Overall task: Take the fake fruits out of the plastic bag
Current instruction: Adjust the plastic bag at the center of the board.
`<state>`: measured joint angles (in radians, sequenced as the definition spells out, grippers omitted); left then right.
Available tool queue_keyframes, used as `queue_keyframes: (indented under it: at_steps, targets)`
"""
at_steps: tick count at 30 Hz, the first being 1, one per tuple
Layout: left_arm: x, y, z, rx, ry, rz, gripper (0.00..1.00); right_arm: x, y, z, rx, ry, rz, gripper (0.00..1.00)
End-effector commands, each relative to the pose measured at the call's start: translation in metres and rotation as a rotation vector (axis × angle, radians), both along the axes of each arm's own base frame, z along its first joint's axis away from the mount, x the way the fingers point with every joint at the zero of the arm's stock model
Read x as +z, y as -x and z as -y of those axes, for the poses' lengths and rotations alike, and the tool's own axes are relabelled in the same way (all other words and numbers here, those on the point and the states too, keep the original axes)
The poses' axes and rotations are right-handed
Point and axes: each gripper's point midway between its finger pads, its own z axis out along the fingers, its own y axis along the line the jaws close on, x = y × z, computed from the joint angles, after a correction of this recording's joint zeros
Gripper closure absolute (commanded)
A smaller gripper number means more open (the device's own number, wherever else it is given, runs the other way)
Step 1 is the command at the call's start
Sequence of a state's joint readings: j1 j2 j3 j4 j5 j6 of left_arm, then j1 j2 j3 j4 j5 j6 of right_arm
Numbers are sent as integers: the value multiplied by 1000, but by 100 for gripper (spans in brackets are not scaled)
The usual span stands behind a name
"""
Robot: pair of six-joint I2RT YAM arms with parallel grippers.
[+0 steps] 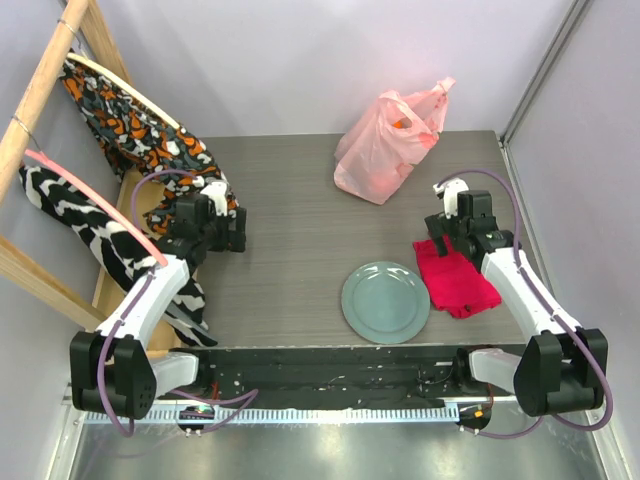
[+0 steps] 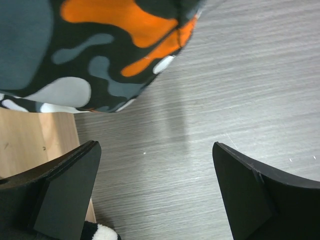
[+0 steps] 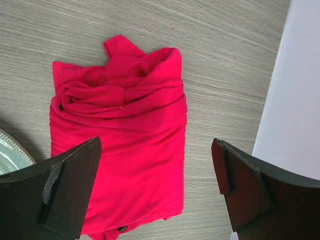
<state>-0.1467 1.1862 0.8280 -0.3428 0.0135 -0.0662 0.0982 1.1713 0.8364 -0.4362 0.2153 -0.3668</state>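
The pale-pink plastic bag (image 1: pixel 390 145) stands at the back of the table, handles up, with a small orange-red shape showing through near its top. The fruits inside are otherwise hidden. My left gripper (image 1: pixel 228 228) is open and empty at the left, over bare table next to the patterned cloth; in the left wrist view (image 2: pixel 156 187) its jaws stand wide apart. My right gripper (image 1: pixel 442 232) is open and empty at the right, above the folded magenta-red cloth (image 3: pixel 122 145); in the right wrist view (image 3: pixel 156 187) its jaws stand wide apart. Both grippers are far from the bag.
A grey-green plate (image 1: pixel 386 302) lies near the front edge, left of the magenta-red cloth (image 1: pixel 456 277). A wooden rack (image 1: pixel 45 80) with black-orange (image 1: pixel 130 120) and black-white cloths (image 1: pixel 95 235) stands at the left. A wall (image 3: pixel 300 100) borders the table's right edge.
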Motion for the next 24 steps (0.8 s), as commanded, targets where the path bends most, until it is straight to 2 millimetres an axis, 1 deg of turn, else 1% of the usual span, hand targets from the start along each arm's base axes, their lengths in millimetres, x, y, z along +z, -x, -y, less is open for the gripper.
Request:
queue_keyframes:
  at_steps: [1,2,3,4,5,6,7,8,9,10,11,12,13,14,15,16,17,18,19,20,21,22,24]
  targets:
    - [4,6,12,-86,21,14,0,20,-13,-8,-3,-57,74,0]
    - [4,6,15,-106,23,15,0,21,-15,-10,0,-68,77,0]
    - [4,10,25,-161,54,4,0,24,-16,-13,4,-80,82,0]
    - [6,13,32,-196,79,-5,3,33,-21,-15,16,-89,95,0]
    - [8,17,42,-263,102,-9,3,37,-21,-21,44,-108,89,0]
    - [17,23,61,-354,159,-16,0,45,-24,-23,44,-121,100,1]
    - [22,31,80,-436,183,-16,0,66,-35,-27,39,-152,142,0]
    - [30,35,94,-491,187,-5,0,79,-41,-34,58,-180,162,0]
    - [41,38,107,-554,174,16,0,91,-48,-38,70,-201,183,0]
    - [47,42,120,-606,178,20,0,126,-61,-42,76,-229,258,1]
    - [52,50,139,-665,183,18,0,133,-69,-47,65,-264,268,0]
    - [56,52,148,-687,188,9,0,146,-75,-56,99,-301,289,1]
    - [67,50,165,-729,202,17,2,173,-82,-59,113,-318,343,1]
    - [72,51,175,-753,205,21,2,181,-87,-61,111,-337,362,1]
    - [78,50,185,-775,207,30,2,186,-94,-63,119,-343,373,1]
    - [90,49,202,-805,219,43,3,204,-102,-64,128,-344,424,1]
    - [94,46,210,-801,223,50,3,210,-108,-64,130,-341,445,1]
    - [101,40,219,-798,232,73,3,207,-117,-63,129,-330,443,1]
    - [97,35,231,-743,277,28,3,219,-125,-62,127,-322,481,1]
    - [111,21,234,-681,295,59,3,222,-131,-62,127,-318,491,1]
    - [118,9,239,-640,324,82,2,217,-140,-63,126,-318,482,1]
    - [122,1,242,-601,348,81,2,230,-147,-64,132,-321,519,1]
    - [138,-18,257,-554,424,104,1,235,-157,-64,134,-321,539,1]
